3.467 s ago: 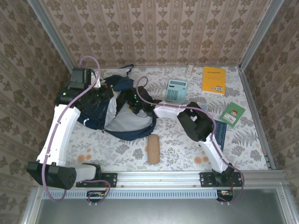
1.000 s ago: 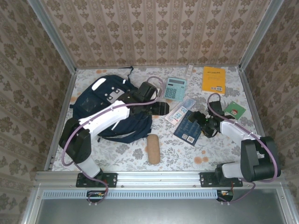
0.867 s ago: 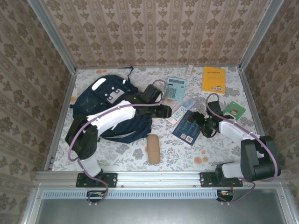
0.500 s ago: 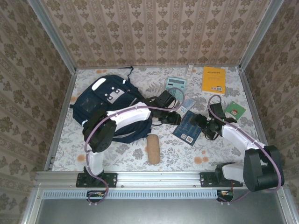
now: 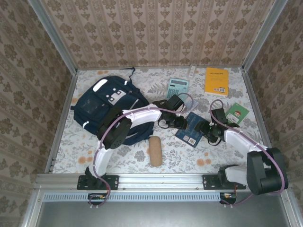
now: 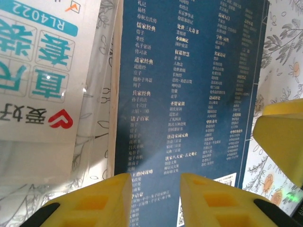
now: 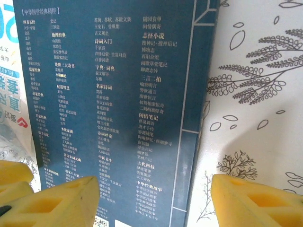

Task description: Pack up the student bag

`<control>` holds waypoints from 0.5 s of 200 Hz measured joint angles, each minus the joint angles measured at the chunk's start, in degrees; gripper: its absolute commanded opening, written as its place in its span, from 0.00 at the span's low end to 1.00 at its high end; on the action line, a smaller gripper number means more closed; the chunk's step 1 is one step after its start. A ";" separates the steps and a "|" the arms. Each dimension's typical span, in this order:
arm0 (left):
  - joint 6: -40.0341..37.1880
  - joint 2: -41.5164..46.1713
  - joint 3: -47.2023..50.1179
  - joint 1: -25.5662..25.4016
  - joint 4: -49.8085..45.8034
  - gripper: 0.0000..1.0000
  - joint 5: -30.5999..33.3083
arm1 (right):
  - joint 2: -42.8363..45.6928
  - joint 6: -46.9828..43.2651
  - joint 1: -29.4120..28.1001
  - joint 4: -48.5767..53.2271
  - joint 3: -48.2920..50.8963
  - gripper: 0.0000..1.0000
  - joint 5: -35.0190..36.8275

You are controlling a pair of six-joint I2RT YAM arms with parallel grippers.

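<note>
The student bag [image 5: 106, 101], navy with white stripes, lies at the back left of the table. A dark blue book [image 5: 191, 131] with small white print lies flat mid-table between both grippers. My left gripper [image 5: 182, 124] hovers at the book's left edge. In the left wrist view the left gripper [image 6: 156, 198] has a narrow gap between its yellow fingers, with the book [image 6: 189, 85] beneath and nothing pinched. My right gripper [image 5: 206, 128] is at the book's right edge. In the right wrist view the right gripper [image 7: 156, 201] stands wide, straddling the edge of the book [image 7: 118, 94].
A white packet with teal print [image 6: 38, 71] lies beside the book's left side. A teal calculator [image 5: 178, 86], an orange book [image 5: 217, 81] and a green booklet [image 5: 236, 113] lie toward the back right. A brown pencil case [image 5: 155, 150] lies near the front.
My left arm swung right from the bag to the blue book and its jaws opened a little. The right gripper's jaws drew in at the book's right edge.
</note>
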State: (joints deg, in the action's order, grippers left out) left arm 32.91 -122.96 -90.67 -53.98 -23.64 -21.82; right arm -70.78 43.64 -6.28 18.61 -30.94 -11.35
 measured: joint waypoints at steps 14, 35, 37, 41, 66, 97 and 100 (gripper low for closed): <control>-0.37 -0.85 -0.76 0.00 -0.17 0.32 0.13 | -0.66 0.00 0.00 -0.76 0.04 0.64 -0.33; -0.96 -1.18 -0.92 0.00 -0.44 0.33 0.72 | -1.42 0.02 0.00 -1.33 0.09 0.64 -0.98; -1.01 -1.18 -0.92 0.00 -0.46 0.33 0.83 | -1.46 0.02 0.00 -1.40 0.11 0.64 -1.03; -1.07 -1.18 -0.92 0.00 -0.44 0.33 0.87 | -1.55 0.02 0.00 -1.55 0.13 0.64 -1.09; -1.53 -1.20 -1.27 0.00 -0.57 0.34 1.49 | -1.90 0.02 0.00 -1.99 0.22 0.64 -1.14; -1.66 -1.20 -1.46 0.00 -0.39 0.35 2.47 | -2.32 0.02 -0.07 -2.21 0.26 0.64 -1.16; -1.66 -1.20 -1.49 0.00 -0.37 0.35 2.56 | -2.34 0.02 -0.11 -2.21 0.26 0.65 -1.16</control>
State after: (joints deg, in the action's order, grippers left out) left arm 31.24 -124.16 -92.16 -53.98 -24.01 -19.27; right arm -73.12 43.66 -6.39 16.40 -30.68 -12.51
